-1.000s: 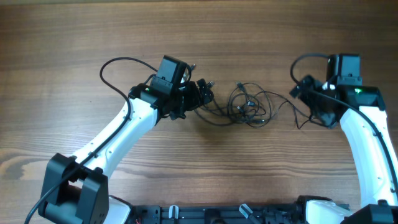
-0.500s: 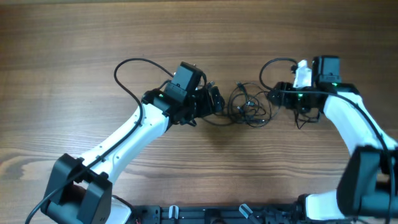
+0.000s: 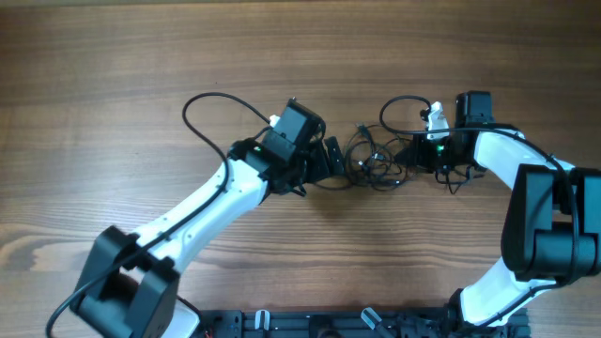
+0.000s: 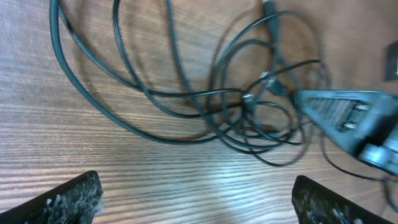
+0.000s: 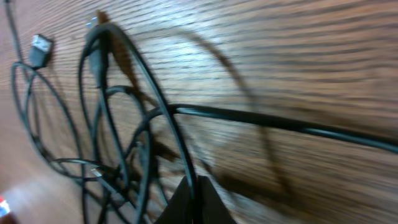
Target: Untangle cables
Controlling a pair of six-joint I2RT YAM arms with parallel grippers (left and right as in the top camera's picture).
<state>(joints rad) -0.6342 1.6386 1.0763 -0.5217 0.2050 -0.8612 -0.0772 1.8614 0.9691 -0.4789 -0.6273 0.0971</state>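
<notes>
The cables (image 3: 376, 160) lie as one loose tangle on the bare wood table (image 3: 141, 75). They sit about midway between the near and far edges and a little toward the right edge from the middle. I count one bundle. I cannot tell how many separate cords are in it, because the loops cross each other too often to follow.

My left gripper (image 3: 331, 160) sits just beside the bundle's left side. On the left wrist view its two fingertips (image 4: 68, 199) stand wide apart with only wood between them. The loops lie ahead of them, untouched.

The right gripper (image 3: 411, 155) is at the bundle's right side. On the right wrist view its fingers are pressed together into a dark wedge, and one strand of the tangle arcs down into the tip, pinched there. A small plug (image 5: 40, 50) shows at the far end of another loop, and two tiny connectors (image 4: 249, 96) sit close together near the middle of the knot.

Two thicker arm cables are also near the work. One loops off the left arm (image 3: 202, 117) toward the far edge, well apart from the tangle. The other loops off the right arm (image 3: 399, 108), just beyond the bundle's far-right side and near its outer strands.
</notes>
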